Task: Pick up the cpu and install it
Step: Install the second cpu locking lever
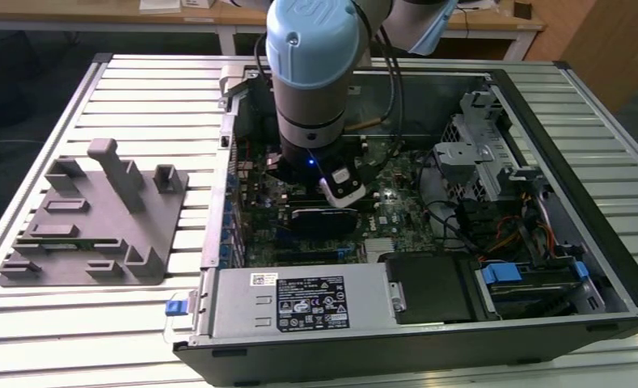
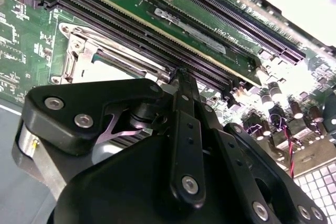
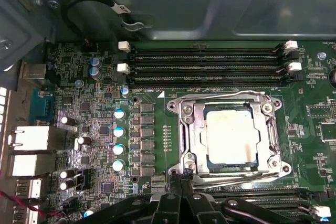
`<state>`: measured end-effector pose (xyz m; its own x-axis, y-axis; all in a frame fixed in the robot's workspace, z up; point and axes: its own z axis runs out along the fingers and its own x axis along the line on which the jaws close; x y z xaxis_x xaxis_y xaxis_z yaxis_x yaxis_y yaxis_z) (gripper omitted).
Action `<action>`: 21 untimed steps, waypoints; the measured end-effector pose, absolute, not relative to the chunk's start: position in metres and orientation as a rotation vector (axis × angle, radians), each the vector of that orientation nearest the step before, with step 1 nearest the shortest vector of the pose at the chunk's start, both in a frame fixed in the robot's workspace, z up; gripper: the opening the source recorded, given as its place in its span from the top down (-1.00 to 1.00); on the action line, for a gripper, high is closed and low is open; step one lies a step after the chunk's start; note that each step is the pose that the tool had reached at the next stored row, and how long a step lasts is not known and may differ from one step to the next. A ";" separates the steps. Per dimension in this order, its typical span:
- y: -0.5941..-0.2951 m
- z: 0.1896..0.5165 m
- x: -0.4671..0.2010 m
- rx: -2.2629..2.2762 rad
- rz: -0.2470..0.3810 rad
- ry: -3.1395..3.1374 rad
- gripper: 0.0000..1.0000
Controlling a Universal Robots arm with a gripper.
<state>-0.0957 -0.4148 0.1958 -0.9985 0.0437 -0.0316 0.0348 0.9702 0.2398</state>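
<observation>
The cpu (image 3: 231,137), a pale silver square chip, lies flat inside the motherboard socket, ringed by the socket's metal frame (image 3: 186,129). In the first wrist view my gripper (image 3: 181,176) is just off one edge of that frame, its black fingers (image 3: 175,184) pressed together with nothing between them. The second wrist view has the same shut fingertips (image 2: 181,77) hovering close over the board next to the socket frame (image 2: 79,56). In the exterior view the arm reaches down into the open computer case, and the gripper (image 1: 346,192) is low over the motherboard.
Long memory slots (image 3: 210,61) run beside the socket, and a row of capacitors (image 3: 119,129) lies on another side. The case holds a power supply (image 1: 297,301), a drive cage (image 1: 480,153) and loose cables (image 1: 513,234). A grey fixture (image 1: 92,218) sits on the slatted table at the exterior view's left.
</observation>
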 end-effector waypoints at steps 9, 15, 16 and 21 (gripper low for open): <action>-0.415 0.195 -0.096 0.062 0.409 3.079 0.79; -0.415 0.195 -0.096 0.062 0.409 3.079 0.79; -0.415 0.196 -0.096 0.062 0.409 3.079 0.79; -0.415 0.201 -0.095 0.062 0.409 3.079 0.79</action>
